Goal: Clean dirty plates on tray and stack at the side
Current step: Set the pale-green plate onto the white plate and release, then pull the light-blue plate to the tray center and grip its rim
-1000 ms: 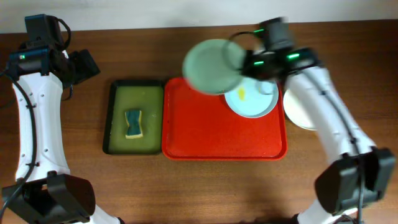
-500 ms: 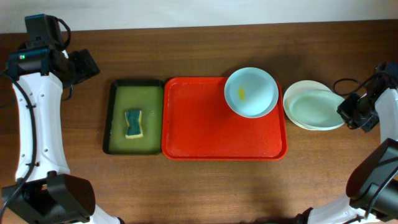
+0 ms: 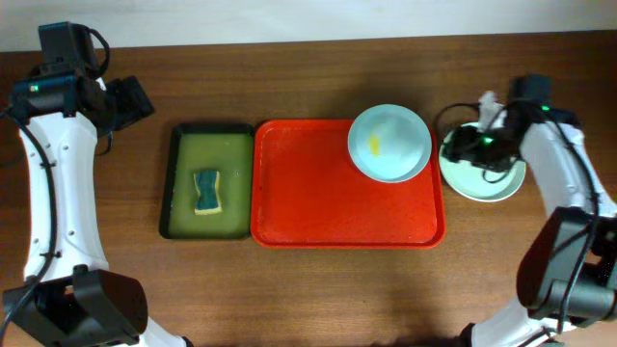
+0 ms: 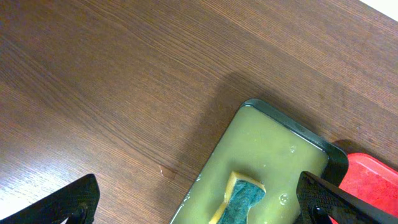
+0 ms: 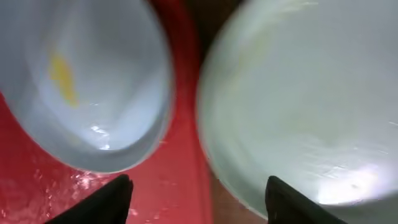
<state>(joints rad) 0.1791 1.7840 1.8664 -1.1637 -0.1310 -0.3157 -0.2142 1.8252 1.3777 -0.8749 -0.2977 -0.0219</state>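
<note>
Right pincer (image 5: pixel 198 186) wide open (empty) above green plate (image 5: pixel 298 106) rim.

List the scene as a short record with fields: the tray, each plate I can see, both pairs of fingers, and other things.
tray: red tray, middle of the table
on tray: pale blue plate, far right corner, yellow smear on it
off tray: pale green plate, on the table right of the red tray
right fingers: open, empty, over the gap between the two plates
left fingers: open, empty, near the dark green tray
dark green tray content: a few clear drops, one sponge
</note>
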